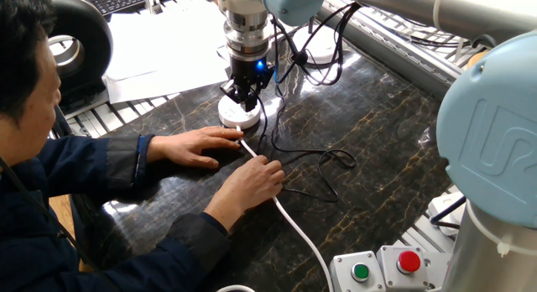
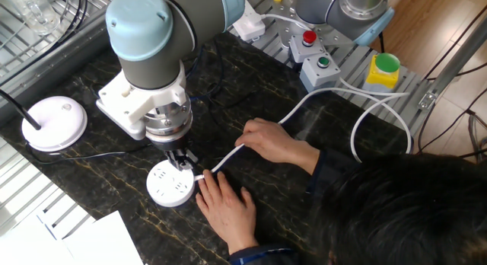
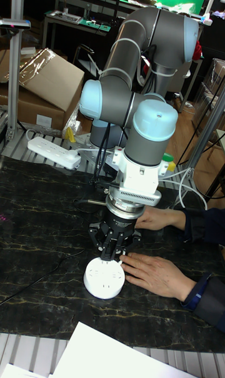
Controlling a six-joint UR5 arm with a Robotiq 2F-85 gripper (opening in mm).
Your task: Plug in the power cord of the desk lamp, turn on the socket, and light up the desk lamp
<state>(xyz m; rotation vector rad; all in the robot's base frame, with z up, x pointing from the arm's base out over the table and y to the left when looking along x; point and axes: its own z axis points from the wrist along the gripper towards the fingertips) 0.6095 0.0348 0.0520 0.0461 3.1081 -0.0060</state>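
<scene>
The tool [image 2: 179,158] is right down over the near edge of the socket [image 2: 171,183], its fingers drawn in close around something small and dark that I take to be the plug of the power cord [image 1: 312,170], though from where I stand I cannot tell whether the pins are in the holes or only resting on top. The socket is a white puck on the dark bench [image 1: 377,132], and its thick white cable [image 2: 304,105] runs off to the side. A person steadies things: one hand [image 2: 225,208] lies flat against the socket's side, the other hand [image 2: 275,144] pinches the white cable a little way off. The thin black cord loops loosely across the bench beside the hands. The desk lamp [image 2: 53,122] sits well apart on its white disc base and shows no light. So by my reckoning the plugging-in is the step in hand and not plainly finished; switching on the socket and lighting the lamp are both left to do.
</scene>
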